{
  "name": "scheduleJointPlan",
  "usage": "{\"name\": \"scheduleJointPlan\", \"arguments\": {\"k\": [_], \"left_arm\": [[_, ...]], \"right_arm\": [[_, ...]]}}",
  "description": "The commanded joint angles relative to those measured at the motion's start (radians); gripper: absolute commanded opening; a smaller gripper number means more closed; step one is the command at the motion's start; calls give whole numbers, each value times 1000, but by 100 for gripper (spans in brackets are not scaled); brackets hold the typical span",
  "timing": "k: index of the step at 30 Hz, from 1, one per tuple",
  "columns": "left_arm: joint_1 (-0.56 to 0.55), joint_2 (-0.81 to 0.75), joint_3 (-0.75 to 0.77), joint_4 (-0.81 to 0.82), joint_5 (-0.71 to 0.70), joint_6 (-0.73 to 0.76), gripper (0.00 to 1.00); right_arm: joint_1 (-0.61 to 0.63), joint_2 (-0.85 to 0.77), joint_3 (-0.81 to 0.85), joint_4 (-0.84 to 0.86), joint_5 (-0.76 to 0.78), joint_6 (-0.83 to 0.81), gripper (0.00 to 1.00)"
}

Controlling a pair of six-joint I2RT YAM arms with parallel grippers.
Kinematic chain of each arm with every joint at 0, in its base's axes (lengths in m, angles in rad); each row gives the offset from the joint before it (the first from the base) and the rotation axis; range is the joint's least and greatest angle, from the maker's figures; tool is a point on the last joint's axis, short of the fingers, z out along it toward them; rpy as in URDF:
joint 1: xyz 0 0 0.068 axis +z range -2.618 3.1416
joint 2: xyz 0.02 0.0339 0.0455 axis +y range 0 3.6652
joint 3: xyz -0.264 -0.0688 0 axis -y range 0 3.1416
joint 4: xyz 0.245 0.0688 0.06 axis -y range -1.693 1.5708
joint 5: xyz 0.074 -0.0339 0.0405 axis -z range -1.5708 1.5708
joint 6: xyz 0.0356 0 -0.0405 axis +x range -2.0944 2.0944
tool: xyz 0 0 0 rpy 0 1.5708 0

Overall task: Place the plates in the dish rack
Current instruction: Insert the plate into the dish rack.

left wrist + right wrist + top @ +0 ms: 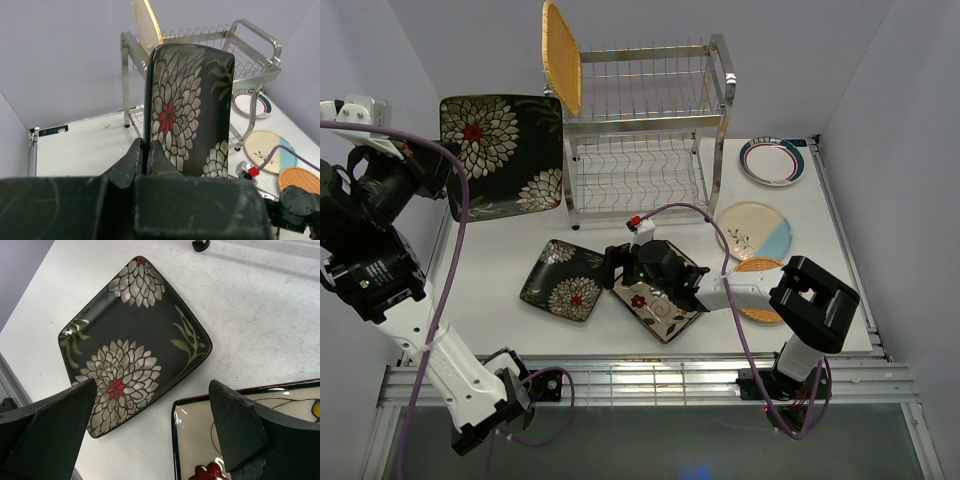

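My left gripper point(145, 150) is shut on the edge of a black square flowered plate point(500, 155), held upright in the air left of the dish rack point(645, 130); it also shows in the left wrist view point(190, 110). A woven orange-tan plate point(561, 55) stands in the rack's upper tier at its left end. My right gripper point(152, 415) is open and empty above the table, between a second black flowered plate point(132, 342) and the cream floral square plate point(250, 435). In the top view they lie side by side, the second black plate point(563, 280) to the left of the cream floral plate point(660, 305).
A teal-rimmed round plate point(772, 160) lies at the back right of the table. A cream-blue round plate point(755, 230) lies in front of it, and a second woven plate point(760, 290) lies partly under my right arm. The table's front edge runs along a metal rail point(640, 380).
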Motion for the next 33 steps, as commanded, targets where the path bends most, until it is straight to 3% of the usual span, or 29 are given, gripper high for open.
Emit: {"name": "scheduleJointPlan", "arguments": {"k": [1, 11, 21, 33], "left_arm": [[3, 50, 108, 77, -10, -92, 0], [1, 136, 282, 116, -40, -201, 0], [3, 107, 213, 217, -48, -281, 0], [3, -68, 21, 338, 24, -315, 0]], "right_arm": [[0, -33, -1, 49, 25, -16, 98], [1, -41, 1, 49, -1, -16, 98], [47, -118, -54, 135, -48, -19, 98], [73, -70, -8, 135, -34, -48, 98]]}}
